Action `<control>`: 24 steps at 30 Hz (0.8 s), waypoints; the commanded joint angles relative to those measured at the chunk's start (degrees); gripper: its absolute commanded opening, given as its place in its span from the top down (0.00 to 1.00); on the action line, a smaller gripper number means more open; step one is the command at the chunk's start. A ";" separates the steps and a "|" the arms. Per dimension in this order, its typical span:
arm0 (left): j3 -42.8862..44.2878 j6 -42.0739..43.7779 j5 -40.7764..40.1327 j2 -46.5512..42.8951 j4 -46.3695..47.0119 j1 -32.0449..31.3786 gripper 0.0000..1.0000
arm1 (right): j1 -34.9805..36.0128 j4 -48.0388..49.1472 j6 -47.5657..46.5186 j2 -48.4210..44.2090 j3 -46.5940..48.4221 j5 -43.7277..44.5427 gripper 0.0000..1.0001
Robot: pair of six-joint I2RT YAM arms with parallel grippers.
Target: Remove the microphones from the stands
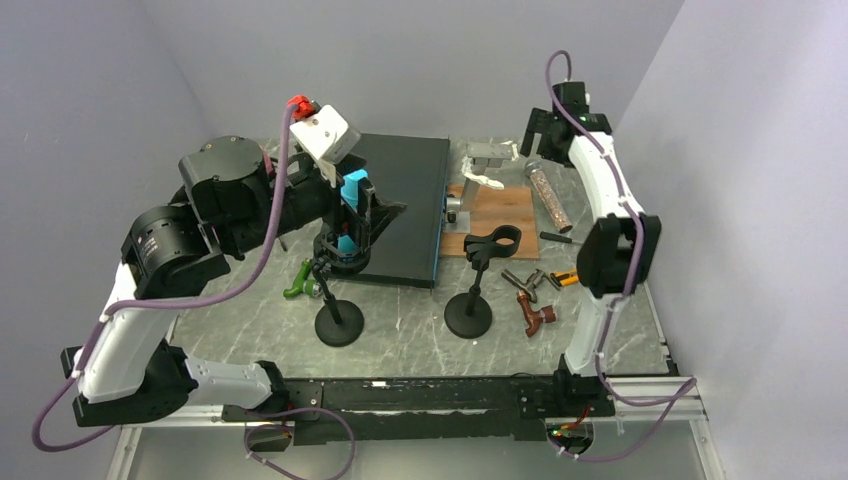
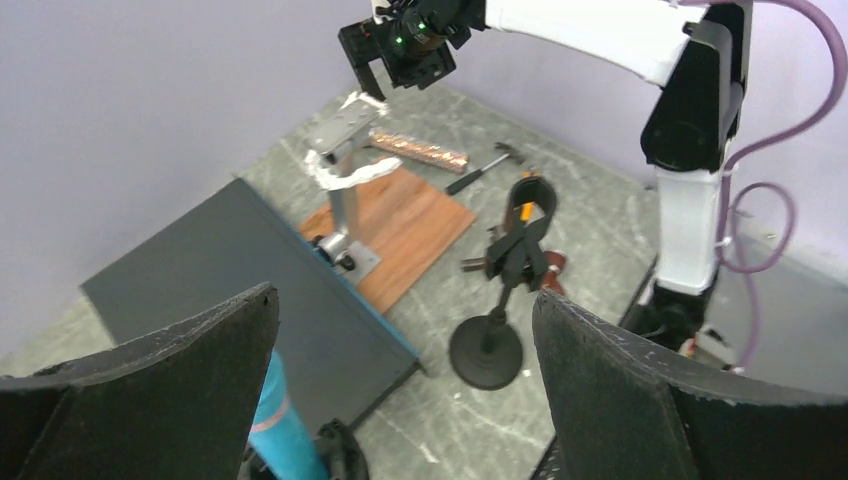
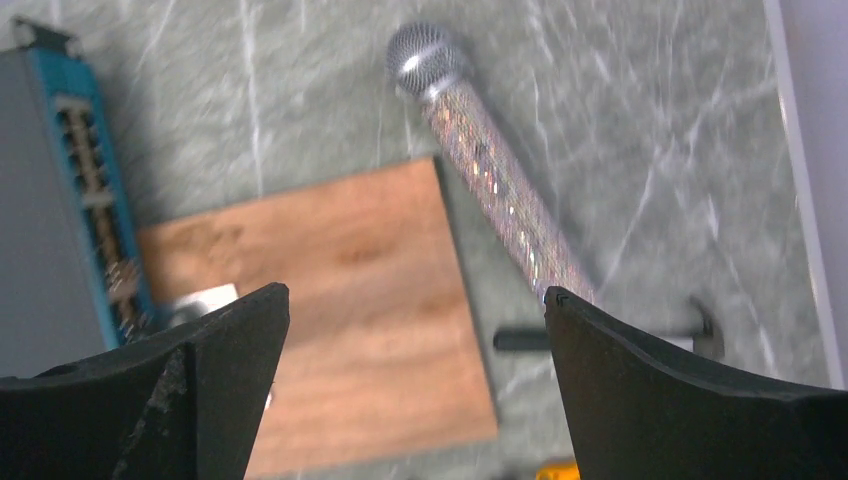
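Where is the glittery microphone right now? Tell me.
In the top view the microphone lies flat on the table at the far right, along the wooden board's right edge, its handle end near the hammer.

Table [image 1: 410, 335]: grey marbled top, seen from above.
- 12 o'clock: black case [image 1: 405, 200], flat, blue along its right edge.
- 1 o'clock: board [image 1: 505, 215], wooden, just beside the case.
- 2 o'clock: microphone [image 1: 548, 195] lying flat beside the board's far right corner, head toward the back wall.
- 3 o'clock: hammer [image 1: 555, 237], near the microphone's tail.
- 4 o'clock: loose tools, among them a brown clamp [image 1: 537, 312].
- 5 o'clock: right stand [image 1: 468, 315], on a round base.
- 7 o'clock: left stand [image 1: 339, 325], same base.
- 9 o'clock: green clamp [image 1: 298, 280], near the left stand.
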 commanded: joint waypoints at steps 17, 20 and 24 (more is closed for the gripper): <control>-8.85 -23.86 1.21 -5.19 5.23 0.24 0.05 | 0.02 -22.34 3.14 -59.64 -30.96 -26.32 0.00; -9.22 -24.87 1.93 -5.46 4.32 0.24 0.06 | 0.03 -21.71 5.97 -64.10 -32.86 -36.63 0.00; -9.55 -23.26 3.28 -6.47 4.62 0.31 0.01 | 0.00 -12.52 12.71 -70.44 -37.85 -52.12 0.00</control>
